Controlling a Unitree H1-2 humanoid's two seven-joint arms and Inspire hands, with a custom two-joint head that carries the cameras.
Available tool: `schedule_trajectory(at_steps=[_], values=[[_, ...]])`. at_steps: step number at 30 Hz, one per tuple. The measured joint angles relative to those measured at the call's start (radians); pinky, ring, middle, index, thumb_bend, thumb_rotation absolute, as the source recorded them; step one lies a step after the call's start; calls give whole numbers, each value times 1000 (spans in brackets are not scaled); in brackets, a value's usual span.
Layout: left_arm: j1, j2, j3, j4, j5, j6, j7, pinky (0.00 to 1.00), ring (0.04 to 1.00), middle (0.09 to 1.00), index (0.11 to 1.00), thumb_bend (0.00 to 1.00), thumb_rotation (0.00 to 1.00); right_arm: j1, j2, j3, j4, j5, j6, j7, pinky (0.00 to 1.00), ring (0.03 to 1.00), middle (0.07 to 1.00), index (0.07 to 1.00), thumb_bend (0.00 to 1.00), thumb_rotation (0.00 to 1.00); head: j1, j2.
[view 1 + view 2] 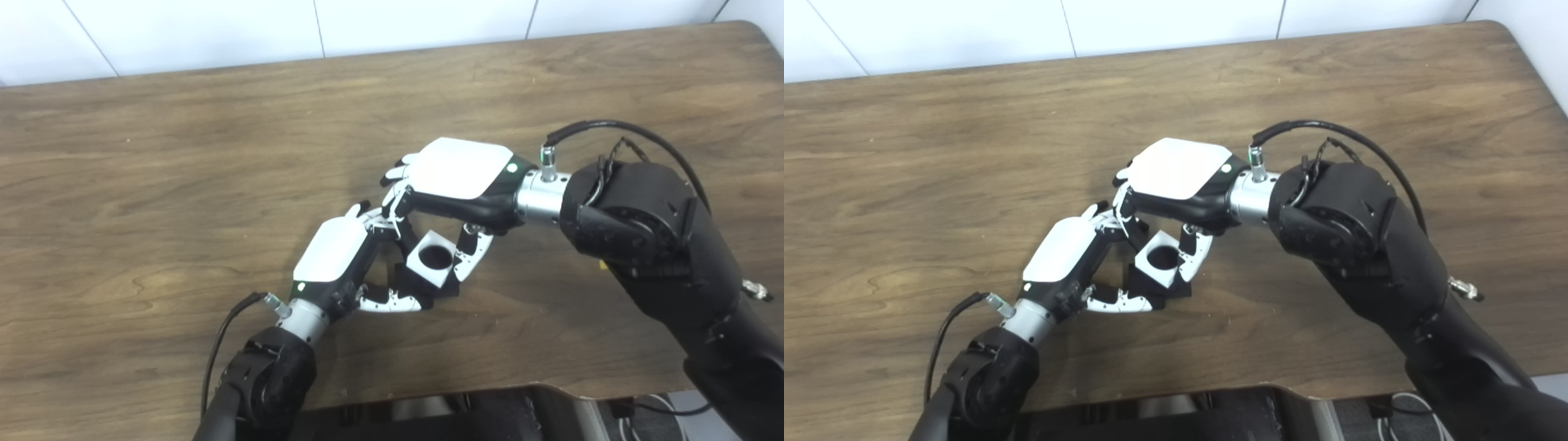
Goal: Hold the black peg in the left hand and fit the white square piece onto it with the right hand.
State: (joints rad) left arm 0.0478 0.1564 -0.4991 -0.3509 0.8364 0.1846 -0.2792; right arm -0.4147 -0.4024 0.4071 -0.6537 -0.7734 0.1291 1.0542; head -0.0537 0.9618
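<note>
gripping black peg [422, 285], left hand [343, 257]; right hand [456, 184] holds white square piece [432, 258]

Two head cameras side by side, both looking steeply down and forward at the wooden table [184, 153], close range, arms entering from bottom edge, white wall along top, views overlap almost fully, right eye view shifted slightly, table's right corner more visible.

- The place looked like a robotics lab or test room — the signs were few.
- A bare wood-grain tabletop [184, 153] stood against a plain white panelled wall [202, 30].
- Loose cables [661, 407] hung below the tabletop's near edge — a bench setup, not a home.
</note>
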Motion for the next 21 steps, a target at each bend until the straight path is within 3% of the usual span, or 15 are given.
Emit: schedule_trajectory(at_steps=[16,17,18,21], values=[[0,-2,1,-1,0,1,-1,1000,871,786,484,521,50,17,1,-1,25,-5,-17,-10,932,916,796,491,525,148,-6,-3],[0,-2,1,-1,0,1,-1,1000,871,786,484,521,50,17,1,-1,25,-5,-17,-10,929,916,800,544,734,183,-6,-3],[0,-2,1,-1,0,1,-1,1000,872,786,484,521,50,17,1,-2,25,-5,-17,-10,925,916,804,579,873,215,-6,-3],[0,-2,2,-1,-1,1,-1,1000,873,787,485,521,49,16,1,-4,25,-6,-14,-10,927,918,811,594,982,232,-8,-2]])
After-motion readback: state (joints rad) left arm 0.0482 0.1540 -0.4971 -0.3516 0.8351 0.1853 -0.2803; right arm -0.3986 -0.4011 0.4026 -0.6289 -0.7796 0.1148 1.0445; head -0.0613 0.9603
